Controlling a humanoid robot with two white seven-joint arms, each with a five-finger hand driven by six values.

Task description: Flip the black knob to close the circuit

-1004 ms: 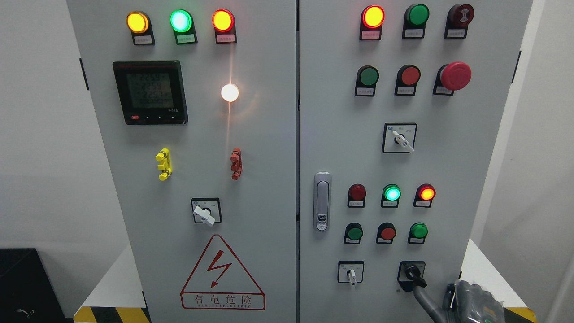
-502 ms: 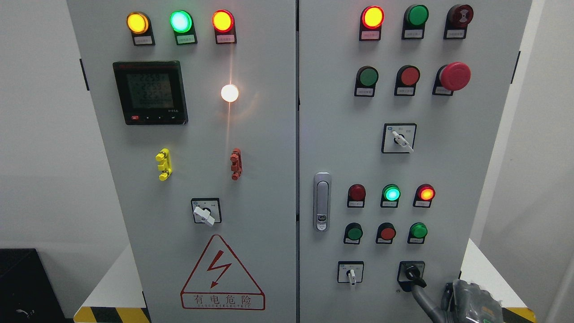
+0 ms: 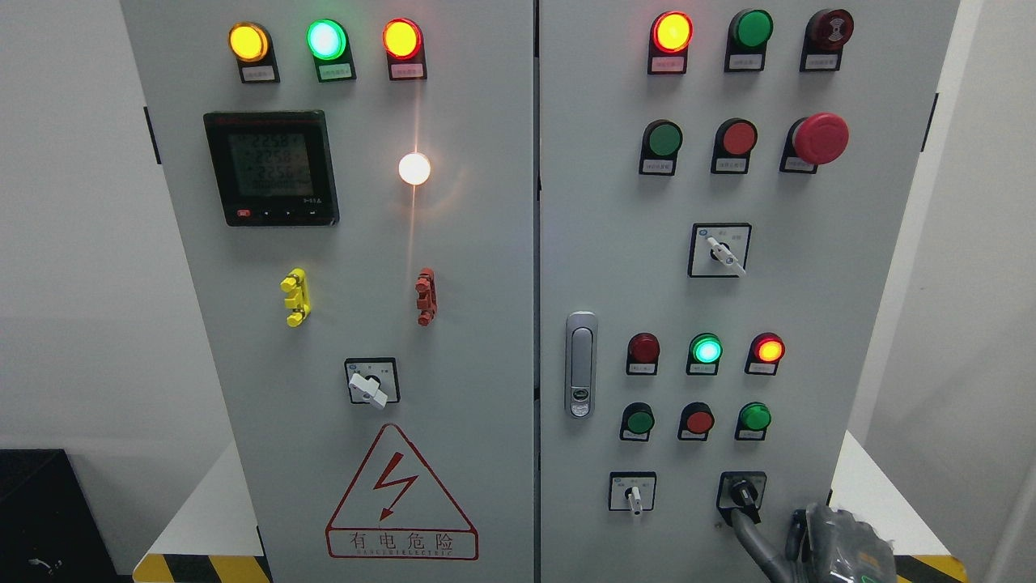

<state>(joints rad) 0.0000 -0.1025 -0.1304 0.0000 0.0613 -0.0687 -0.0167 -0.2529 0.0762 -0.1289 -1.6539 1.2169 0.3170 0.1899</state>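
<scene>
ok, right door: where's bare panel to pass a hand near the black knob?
Bare: the strip between the black knob and white selector, and the door's right margin. Crowded: the pushbutton row above, and below-right, where the right hand reaches the knob.

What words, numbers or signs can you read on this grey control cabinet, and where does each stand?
"有电危险": red-bordered triangular warning sign with lightning bolt, left door.
Latin line beneath: too small.
Black digital meter: three rows starting "225"; last digits unclear.
Small white labels under lamps, e.g.: too small.

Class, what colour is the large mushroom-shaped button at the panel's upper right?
Red mushroom button, clearest in the head view.
</scene>
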